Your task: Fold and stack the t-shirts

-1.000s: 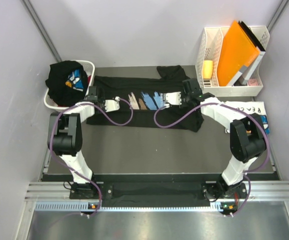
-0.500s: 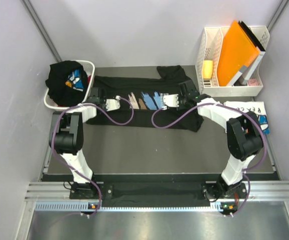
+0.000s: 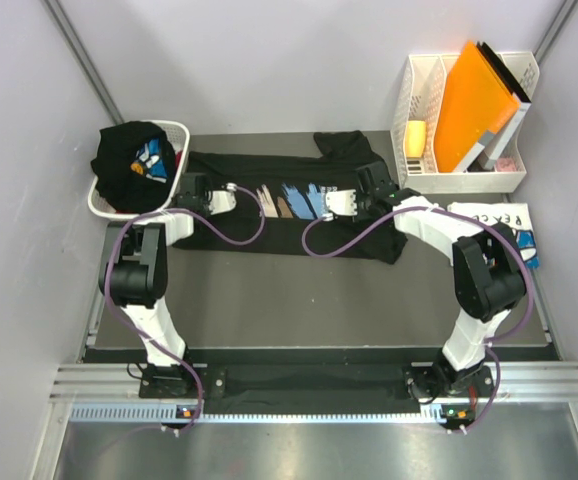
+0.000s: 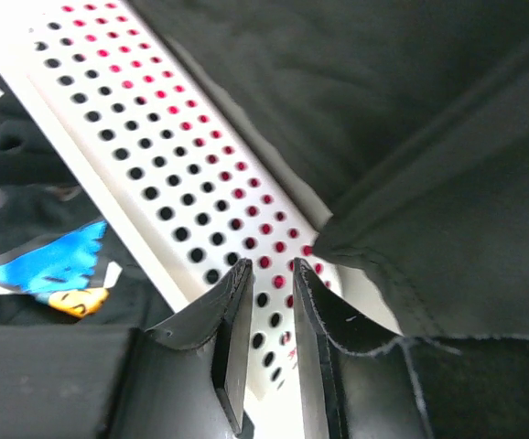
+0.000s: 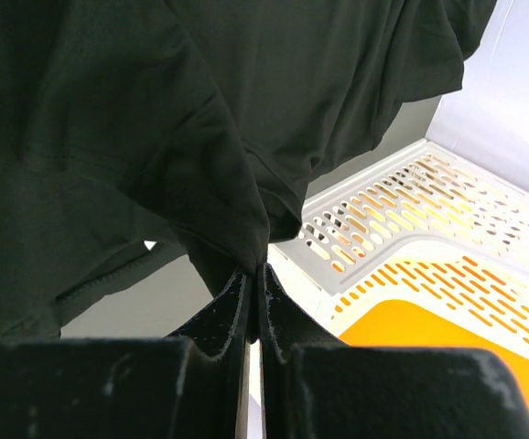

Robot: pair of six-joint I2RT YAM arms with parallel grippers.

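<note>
A black t-shirt [image 3: 279, 232] with a blue, white and tan print lies spread along the back of the table. My right gripper [image 3: 369, 180] is shut on a fold of its cloth [image 5: 155, 110] near the right sleeve; in the right wrist view the gripper [image 5: 255, 270] pinches the fabric tip. My left gripper [image 3: 191, 188] is at the shirt's left edge beside the basket. In the left wrist view the gripper [image 4: 271, 270] stands slightly open with nothing between its jaws, and the shirt's hem [image 4: 411, 183] is just to its right. A folded white tee [image 3: 509, 215] lies at the right.
A white laundry basket [image 3: 104, 205] at the back left holds another black tee [image 3: 129, 160]; its perforated wall [image 4: 155, 137] is right in front of my left gripper. A white file organizer [image 3: 419, 100] with an orange folder [image 3: 474, 100] stands at the back right.
My left gripper has moved a little left and back along the shirt's left edge. My right gripper has shifted slightly down with the cloth in it.
</note>
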